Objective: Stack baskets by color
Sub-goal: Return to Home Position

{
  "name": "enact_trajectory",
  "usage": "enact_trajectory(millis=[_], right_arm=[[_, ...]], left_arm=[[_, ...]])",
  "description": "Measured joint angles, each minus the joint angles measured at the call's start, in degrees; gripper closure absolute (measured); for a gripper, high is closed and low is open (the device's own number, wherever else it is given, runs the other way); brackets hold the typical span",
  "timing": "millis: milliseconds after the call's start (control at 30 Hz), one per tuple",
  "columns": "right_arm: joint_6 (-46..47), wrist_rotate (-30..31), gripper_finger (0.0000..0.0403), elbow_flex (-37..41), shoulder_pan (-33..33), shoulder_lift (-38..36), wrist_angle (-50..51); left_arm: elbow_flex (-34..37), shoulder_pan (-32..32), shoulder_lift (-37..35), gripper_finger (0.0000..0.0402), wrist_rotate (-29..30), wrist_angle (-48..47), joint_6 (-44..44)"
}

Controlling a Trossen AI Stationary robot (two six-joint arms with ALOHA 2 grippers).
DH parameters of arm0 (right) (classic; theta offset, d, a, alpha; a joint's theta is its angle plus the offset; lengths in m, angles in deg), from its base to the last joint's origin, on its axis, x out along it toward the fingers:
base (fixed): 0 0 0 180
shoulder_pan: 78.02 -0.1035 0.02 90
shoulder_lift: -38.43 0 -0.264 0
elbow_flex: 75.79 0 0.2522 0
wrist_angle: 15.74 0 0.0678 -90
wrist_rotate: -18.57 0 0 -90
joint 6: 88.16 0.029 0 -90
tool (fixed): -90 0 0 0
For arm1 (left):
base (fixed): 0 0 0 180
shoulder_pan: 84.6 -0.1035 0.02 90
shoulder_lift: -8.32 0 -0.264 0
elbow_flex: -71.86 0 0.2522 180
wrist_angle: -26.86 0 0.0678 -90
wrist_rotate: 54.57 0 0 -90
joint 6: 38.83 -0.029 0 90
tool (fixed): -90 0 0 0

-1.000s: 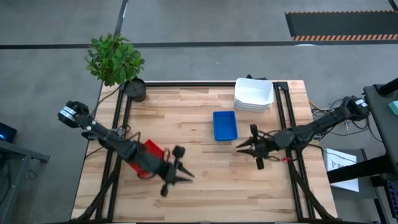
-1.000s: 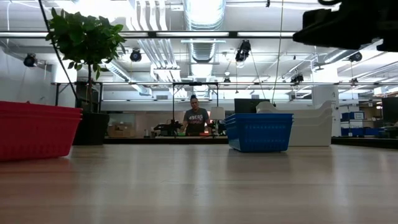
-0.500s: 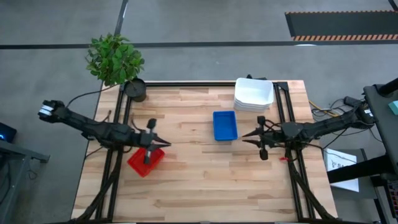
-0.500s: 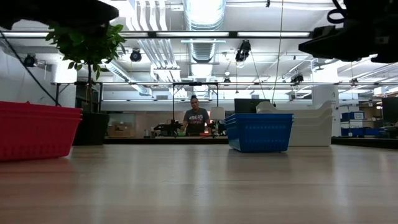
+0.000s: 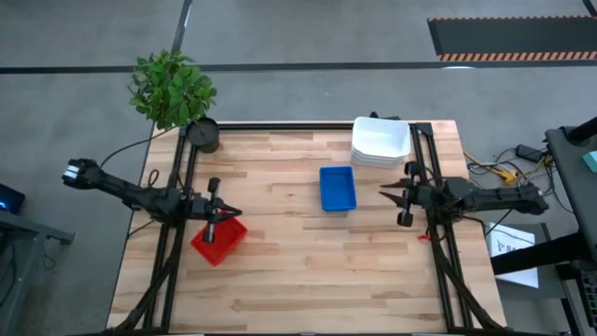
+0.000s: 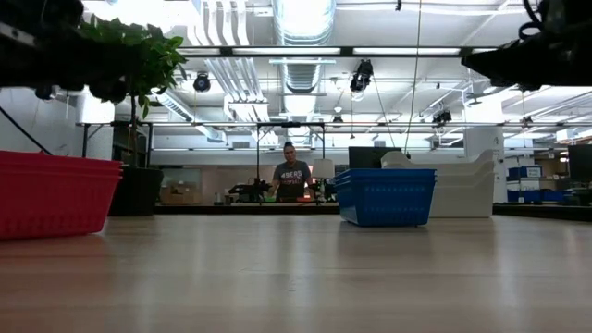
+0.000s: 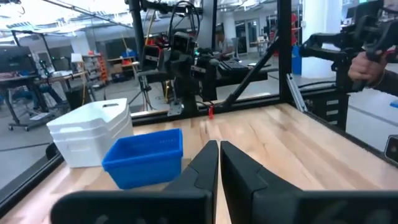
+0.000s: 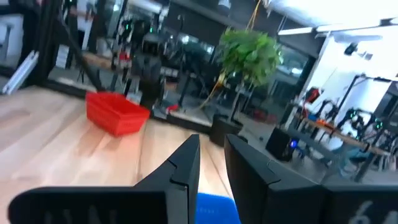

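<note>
Red baskets (image 5: 222, 245) sit stacked on the table's left part, and they also show in the low view (image 6: 51, 194). Blue baskets (image 5: 337, 189) stand stacked mid-table. White baskets (image 5: 381, 140) are stacked at the far right. My left gripper (image 5: 238, 215) is shut and lies level above the red stack's far edge, pointing right; its fingers meet in the left wrist view (image 7: 219, 163). My right gripper (image 5: 382, 192) lies level near the right edge, pointing left at the blue baskets. It is open by a narrow gap (image 8: 212, 155) with nothing in it.
A potted plant (image 5: 173, 89) with a dark pot (image 5: 202, 133) stands at the table's far left corner. Bare wood lies along the near half of the table (image 5: 308, 280). A person (image 6: 292, 176) stands in the room far behind.
My left gripper has drawn back from the near middle of the table toward the left and far side, swinging level over the red stack, which now shows uncovered. My right gripper has pulled back toward the right edge. The baskets have stayed in place.
</note>
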Motion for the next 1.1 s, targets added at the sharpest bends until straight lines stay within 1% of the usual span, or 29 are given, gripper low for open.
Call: enact_trajectory(millis=[67, 167, 300, 600, 733, 800, 1100], right_arm=[[0.63, -0.15, 0.0335, 2.01, 0.74, -2.96, -0.45], [2.9, -0.39, 0.0335, 2.2, 1.66, -5.9, 5.0], [2.95, -1.29, 0.0335, 2.2, 1.7, -5.56, 5.48], [1.48, -0.99, 0.0335, 1.77, 1.7, -5.95, 4.56], [1.74, 0.86, 0.0335, 1.4, 1.7, -5.95, 3.35], [2.0, 2.79, 0.0335, 1.4, 1.7, -5.72, 3.47], [11.65, 3.52, 0.0335, 1.4, 1.7, -4.7, 3.59]], left_arm=[[2.19, 0.0, -1.68, 0.0401, 0.07, 1.07, -0.08], [2.22, 0.0, -3.73, 0.0402, 0.08, -0.65, 0.25], [2.25, -0.02, -4.54, 0.0402, 0.28, -0.11, -1.73], [2.29, 0.0, -3.79, 0.0402, 0.91, -0.43, -1.46], [2.33, 0.0, -3.69, 0.0402, 0.91, -0.44, -1.59], [2.35, 0.0, -3.67, 0.0402, 0.89, -0.47, -1.59], [2.4, 0.0, -3.19, 0.0402, 0.89, -0.47, -1.61]])
